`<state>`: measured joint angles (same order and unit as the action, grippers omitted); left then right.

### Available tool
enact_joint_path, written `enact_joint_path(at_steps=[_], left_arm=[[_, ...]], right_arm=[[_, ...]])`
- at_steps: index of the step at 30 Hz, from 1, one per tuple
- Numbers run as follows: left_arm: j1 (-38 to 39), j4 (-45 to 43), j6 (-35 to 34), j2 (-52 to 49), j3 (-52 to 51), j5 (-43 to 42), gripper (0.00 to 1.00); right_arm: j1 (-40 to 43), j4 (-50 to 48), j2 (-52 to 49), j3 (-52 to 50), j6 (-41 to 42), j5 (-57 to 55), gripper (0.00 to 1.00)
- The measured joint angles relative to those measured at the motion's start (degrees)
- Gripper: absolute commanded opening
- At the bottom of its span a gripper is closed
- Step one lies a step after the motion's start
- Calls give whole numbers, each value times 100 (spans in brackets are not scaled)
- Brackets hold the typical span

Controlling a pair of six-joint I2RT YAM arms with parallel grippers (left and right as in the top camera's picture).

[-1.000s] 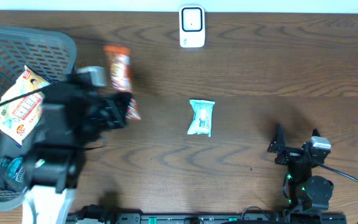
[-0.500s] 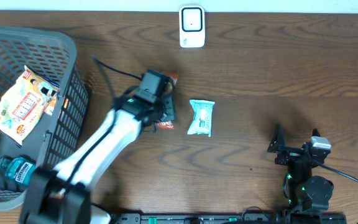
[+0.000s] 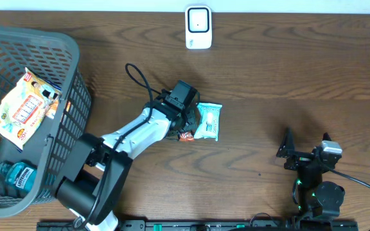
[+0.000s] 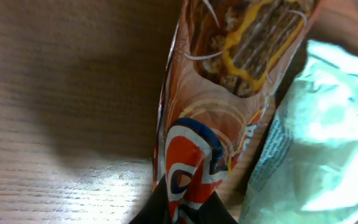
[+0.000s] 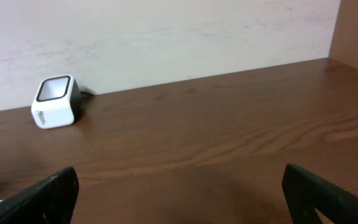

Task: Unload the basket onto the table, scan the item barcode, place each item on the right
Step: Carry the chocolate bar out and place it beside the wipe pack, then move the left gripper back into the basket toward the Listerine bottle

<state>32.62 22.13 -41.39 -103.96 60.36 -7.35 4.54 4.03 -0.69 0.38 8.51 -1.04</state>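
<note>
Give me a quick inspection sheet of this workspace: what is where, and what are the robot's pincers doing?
Surface: dark wood-grain table.
Job's things: white barcode scanner at the far edge; orange snack bar wrapper held beside a pale green packet.
Clutter: grey mesh basket at left, holding a snack bag and a bottle.
Pincers: left pincer shut on the wrapper; right pincer open, empty.
Cables: black cable looping from the left arm.
Surroundings: pale wall behind the table.

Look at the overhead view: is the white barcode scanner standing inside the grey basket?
No. The white scanner stands on the bare table at its far edge, well apart from the basket on the left.
</note>
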Motion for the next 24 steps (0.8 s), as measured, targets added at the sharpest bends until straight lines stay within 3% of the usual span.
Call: enact_joint_path(at_steps=[5, 10, 16, 24], left_arm=[[17, 17, -122, -31, 0, 2, 74], [17, 387, -87, 28, 0, 4, 92], [17, 1462, 354, 922, 369, 299, 100], [-177, 2684, 1029, 2896, 1790, 1572, 98]], right_arm=[[0, 0, 0, 0, 0, 0, 99], [0, 0, 0, 0, 0, 0, 99], [0, -2, 2, 0, 0, 0, 99], [0, 0, 0, 0, 0, 0, 99]])
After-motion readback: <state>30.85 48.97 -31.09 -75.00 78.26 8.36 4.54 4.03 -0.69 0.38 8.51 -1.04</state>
